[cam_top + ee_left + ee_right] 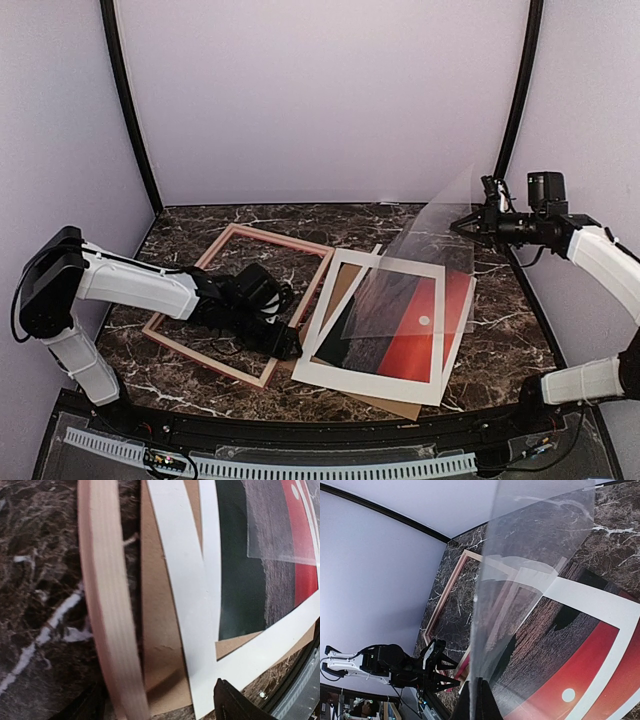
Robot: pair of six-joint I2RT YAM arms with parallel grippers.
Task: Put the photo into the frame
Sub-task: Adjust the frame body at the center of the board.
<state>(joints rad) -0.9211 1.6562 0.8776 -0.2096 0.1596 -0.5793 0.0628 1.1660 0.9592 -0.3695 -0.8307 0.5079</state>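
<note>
The photo (pixel 400 350) lies face up on the brown backing board (pixel 395 405), near and right of centre on the marble table (pixel 500 330). Just left, the left gripper (pixel 288 345), fingers spread, sits low over the right rail of the frame (pixel 281 239), which lies flat. Farther back, the raised right gripper (pixel 470 224) pinches 1 clear sheet (pixel 430 250) above the photo.

Clear sheet (pixel 430 250) slants over a dark marble table (pixel 200 225) in a pale-walled booth.
The transparent sheet is raised at the right, sloping up toward the far right. A plain brown backing board (pixel 398 405) lies flat, one corner toward the near edge. Black poles (pixel 130 110) rise at the far corners, and a white perforated strip (pixel 300 467) runs along the near side.
</note>
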